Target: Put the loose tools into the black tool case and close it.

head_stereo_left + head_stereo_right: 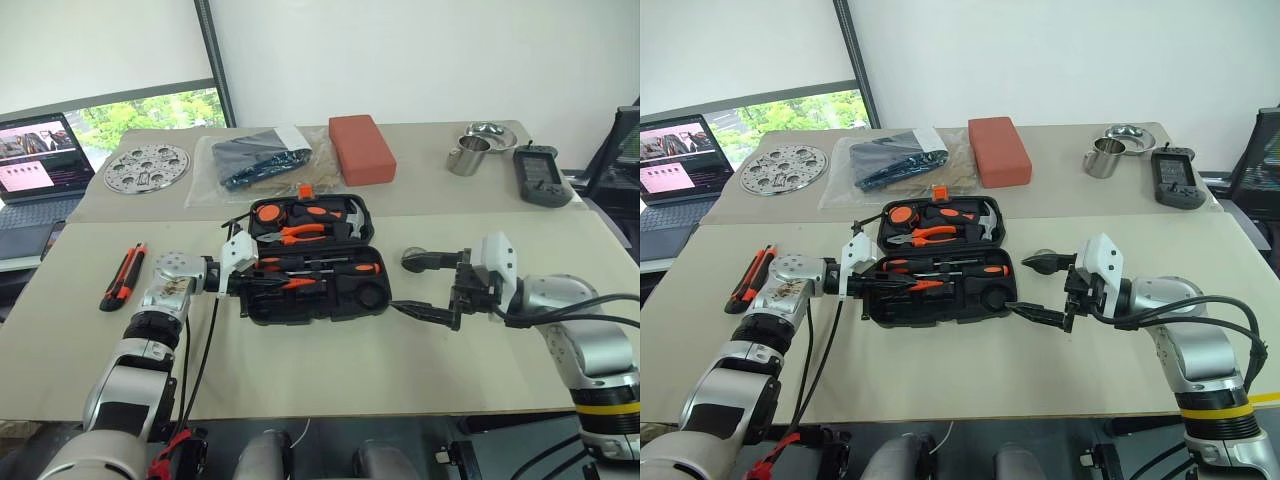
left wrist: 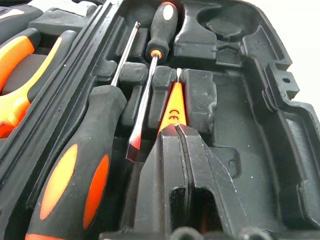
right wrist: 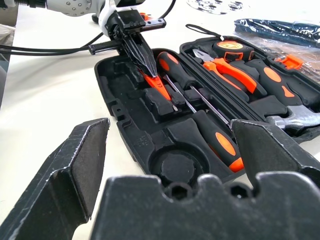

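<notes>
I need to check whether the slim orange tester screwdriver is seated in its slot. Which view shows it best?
The left wrist view: the slim orange tester screwdriver lies close up, pinched by the shut left gripper. The right wrist view shows it smaller in the black tool case; head views give an orange sliver.

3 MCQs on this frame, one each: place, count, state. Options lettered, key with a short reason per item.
1. Where does the utility knife lie?
A. on the table left of the black tool case
B. inside the case
C. beside the steel cup

2. How many screwdrivers with orange-and-black handles lie in the case's near half?
A. none
B. two
C. four

3. What is the left gripper doing?
A. standing open over the table
B. shut on the slim orange tester screwdriver
C. shut on the hammer

Key:
1 A, the knife sits on bare table beyond the left arm.
2 B, two such screwdrivers lie side by side.
3 B, its fingers pinch the tester's end over its slot.
</notes>
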You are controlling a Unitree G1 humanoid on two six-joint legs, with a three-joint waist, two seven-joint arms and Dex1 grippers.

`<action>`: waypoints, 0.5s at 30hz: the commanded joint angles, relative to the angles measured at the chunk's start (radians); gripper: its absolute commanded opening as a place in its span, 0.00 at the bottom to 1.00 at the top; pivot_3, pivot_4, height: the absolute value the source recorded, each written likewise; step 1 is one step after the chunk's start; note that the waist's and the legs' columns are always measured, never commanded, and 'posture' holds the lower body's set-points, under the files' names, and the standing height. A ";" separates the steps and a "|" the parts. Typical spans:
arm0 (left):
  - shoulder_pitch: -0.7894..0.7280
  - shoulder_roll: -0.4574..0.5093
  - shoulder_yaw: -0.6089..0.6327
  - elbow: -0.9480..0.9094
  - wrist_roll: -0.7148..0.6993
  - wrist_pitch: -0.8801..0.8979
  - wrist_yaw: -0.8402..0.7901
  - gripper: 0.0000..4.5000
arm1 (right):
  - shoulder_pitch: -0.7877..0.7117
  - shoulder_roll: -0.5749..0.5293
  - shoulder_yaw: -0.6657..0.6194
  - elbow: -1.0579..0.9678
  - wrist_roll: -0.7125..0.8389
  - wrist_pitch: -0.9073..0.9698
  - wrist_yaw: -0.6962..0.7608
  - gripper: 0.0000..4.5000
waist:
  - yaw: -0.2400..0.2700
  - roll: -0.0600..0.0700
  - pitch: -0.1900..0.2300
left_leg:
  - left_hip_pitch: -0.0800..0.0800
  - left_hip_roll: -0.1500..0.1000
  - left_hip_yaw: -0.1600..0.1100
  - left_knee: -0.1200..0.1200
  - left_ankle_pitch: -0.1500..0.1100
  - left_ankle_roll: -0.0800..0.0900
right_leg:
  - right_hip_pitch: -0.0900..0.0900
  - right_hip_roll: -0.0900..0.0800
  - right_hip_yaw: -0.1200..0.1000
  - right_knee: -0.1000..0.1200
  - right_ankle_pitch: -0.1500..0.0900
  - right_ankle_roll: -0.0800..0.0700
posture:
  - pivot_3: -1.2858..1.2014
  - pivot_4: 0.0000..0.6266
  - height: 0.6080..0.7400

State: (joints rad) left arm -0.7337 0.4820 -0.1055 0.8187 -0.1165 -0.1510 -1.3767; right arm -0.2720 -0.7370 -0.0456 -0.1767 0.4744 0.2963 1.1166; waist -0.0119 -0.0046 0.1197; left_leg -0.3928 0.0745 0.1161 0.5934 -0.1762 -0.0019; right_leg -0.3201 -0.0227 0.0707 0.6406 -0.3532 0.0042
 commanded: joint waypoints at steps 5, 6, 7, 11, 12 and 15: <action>0.023 0.002 -0.030 0.049 0.046 0.039 0.029 0.01 | -0.005 -0.011 -0.018 -0.033 0.013 -0.002 0.007 1.00 | 0.000 0.001 -0.001 | 0.001 0.000 0.000 0.000 0.000 0.000 | 0.001 0.000 0.000 0.000 0.000 0.000 | 0.52 0.24 1.00; 0.021 0.000 -0.029 0.057 0.046 0.056 0.035 0.01 | -0.006 -0.012 -0.016 -0.032 0.011 -0.004 0.008 1.00 | 0.000 0.001 -0.001 | 0.002 0.000 0.000 0.000 0.000 0.000 | 0.001 0.000 0.000 0.000 0.000 0.000 | 0.52 0.24 1.00; 0.019 0.000 -0.033 0.065 0.052 0.065 0.042 0.01 | -0.006 -0.012 -0.015 -0.031 0.010 -0.004 0.009 1.00 | 0.000 0.002 -0.001 | 0.002 0.000 0.000 0.000 0.000 0.000 | 0.001 0.000 0.001 0.000 0.000 0.000 | 0.52 0.24 1.00; 0.015 0.001 -0.048 0.093 0.070 0.089 0.057 0.01 | -0.011 -0.011 -0.012 -0.028 0.007 -0.003 0.011 1.00 | -0.002 0.002 -0.002 | 0.002 0.000 0.000 0.000 0.000 0.000 | 0.001 0.000 0.001 0.001 0.000 0.000 | 0.52 0.24 1.00; 0.015 0.001 -0.050 0.100 0.073 0.093 0.060 0.01 | -0.012 -0.011 -0.011 -0.028 0.006 -0.003 0.011 1.00 | -0.002 0.001 -0.002 | 0.003 0.000 0.000 0.000 0.000 0.000 | 0.001 0.000 0.001 0.001 0.000 0.000 | 0.52 0.24 1.00; 0.015 0.002 -0.058 0.113 0.080 0.083 0.060 0.01 | -0.014 -0.010 -0.009 -0.027 0.003 -0.002 0.010 1.00 | -0.003 0.002 -0.002 | 0.003 0.000 0.000 0.000 0.000 0.000 | 0.001 0.000 0.001 0.001 0.000 0.000 | 0.52 0.24 1.00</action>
State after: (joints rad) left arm -0.7555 0.4814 -0.1210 0.8708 -0.0999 -0.0880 -1.3250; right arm -0.2719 -0.7384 -0.0455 -0.1766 0.4731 0.2963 1.1260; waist -0.0148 -0.0030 0.1174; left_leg -0.3899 0.0745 0.1163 0.5933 -0.1762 -0.0019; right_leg -0.3189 -0.0227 0.0721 0.6417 -0.3533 0.0043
